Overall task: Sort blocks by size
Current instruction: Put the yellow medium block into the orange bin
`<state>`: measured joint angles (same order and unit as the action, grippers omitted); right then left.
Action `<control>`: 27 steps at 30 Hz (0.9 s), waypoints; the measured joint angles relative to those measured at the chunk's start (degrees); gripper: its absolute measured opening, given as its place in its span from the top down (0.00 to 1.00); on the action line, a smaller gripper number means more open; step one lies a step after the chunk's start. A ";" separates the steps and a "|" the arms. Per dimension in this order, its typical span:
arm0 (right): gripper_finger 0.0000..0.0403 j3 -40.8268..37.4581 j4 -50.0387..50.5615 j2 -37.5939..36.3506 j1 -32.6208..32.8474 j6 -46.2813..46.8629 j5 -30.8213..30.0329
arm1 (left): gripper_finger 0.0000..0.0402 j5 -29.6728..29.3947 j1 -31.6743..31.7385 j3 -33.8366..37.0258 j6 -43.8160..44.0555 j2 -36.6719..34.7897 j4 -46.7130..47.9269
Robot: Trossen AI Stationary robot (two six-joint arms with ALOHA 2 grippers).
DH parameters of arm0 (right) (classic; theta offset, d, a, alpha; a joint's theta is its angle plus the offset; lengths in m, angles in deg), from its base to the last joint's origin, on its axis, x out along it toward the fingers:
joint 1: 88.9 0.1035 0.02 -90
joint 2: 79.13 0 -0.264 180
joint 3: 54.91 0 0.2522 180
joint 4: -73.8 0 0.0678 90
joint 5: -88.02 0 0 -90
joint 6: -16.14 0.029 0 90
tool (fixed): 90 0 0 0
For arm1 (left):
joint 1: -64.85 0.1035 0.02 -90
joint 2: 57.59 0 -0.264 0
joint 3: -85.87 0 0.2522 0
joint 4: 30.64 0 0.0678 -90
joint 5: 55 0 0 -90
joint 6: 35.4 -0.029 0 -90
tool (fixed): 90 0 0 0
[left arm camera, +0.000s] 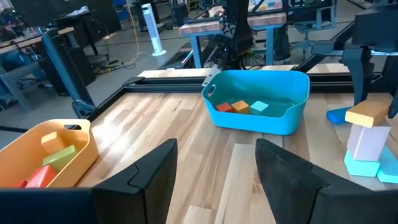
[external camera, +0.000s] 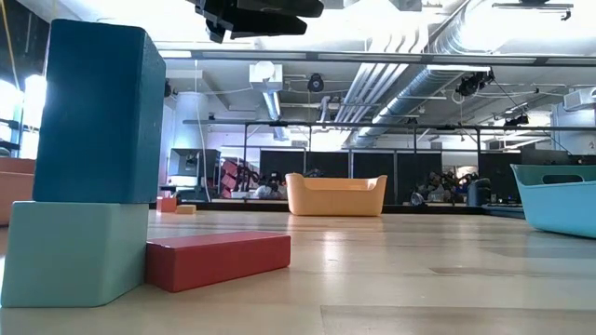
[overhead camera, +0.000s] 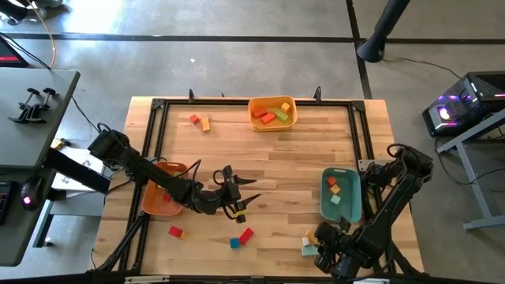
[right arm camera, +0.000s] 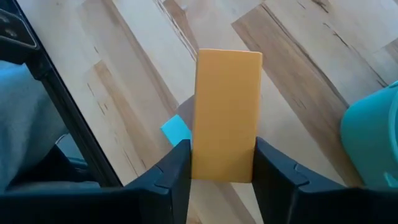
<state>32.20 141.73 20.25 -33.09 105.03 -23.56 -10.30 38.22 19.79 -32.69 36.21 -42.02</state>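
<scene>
At the near right corner of the counter point(overhead camera: 268, 170), beside the teal tray point(overhead camera: 341, 194), the right hand point(right arm camera: 222, 163) has its two fingers pressed on the sides of a yellow bar point(right arm camera: 227, 115) that stands on a small stack of pale blocks point(left arm camera: 367, 152); the grip sits low on the bar's end, so I judge it may pivot or slip on lifting and topple the stack. The right arm folds low over that corner, while the left hand point(overhead camera: 239, 192) hovers mid-counter, open and empty, other blocks lying scattered around.
</scene>
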 joint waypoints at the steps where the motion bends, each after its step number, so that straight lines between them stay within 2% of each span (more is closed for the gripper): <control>1: 0.68 0.02 0.06 0.00 -0.02 -0.48 0.22 | 0.50 0.00 0.00 0.00 0.07 0.00 0.02; 7: 0.68 4.46 7.66 0.02 0.36 -0.90 -0.79 | 0.50 0.00 0.00 0.00 0.07 -0.01 0.04; 10: 0.68 7.34 12.73 0.01 0.89 -2.74 -6.19 | 0.50 0.31 0.00 0.00 -0.23 0.00 0.04; 14: 0.68 7.59 11.42 -0.02 0.31 -13.32 -15.69 | 0.50 3.79 0.00 0.00 -0.87 0.00 -1.34; 17: 0.68 4.82 4.94 -0.02 -2.13 -22.06 -22.42 | 0.50 6.52 0.00 -0.02 -2.45 0.00 -3.12; 20: 0.68 0.38 -5.88 -0.02 -5.10 -31.86 -28.68 | 0.50 8.73 -0.04 -0.02 -4.47 0.00 -4.84; 24: 0.68 -7.20 -22.75 -0.02 -9.28 -42.78 -31.37 | 0.50 12.10 -0.09 -0.04 -6.24 0.02 -5.84; 27: 0.68 -13.23 -37.57 -0.02 -12.28 -51.26 -28.71 | 0.50 13.52 -0.29 -0.04 -6.90 0.01 -6.10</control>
<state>18.96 104.16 20.22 -45.37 53.77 -52.27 3.22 37.93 19.75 -39.59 36.22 -48.12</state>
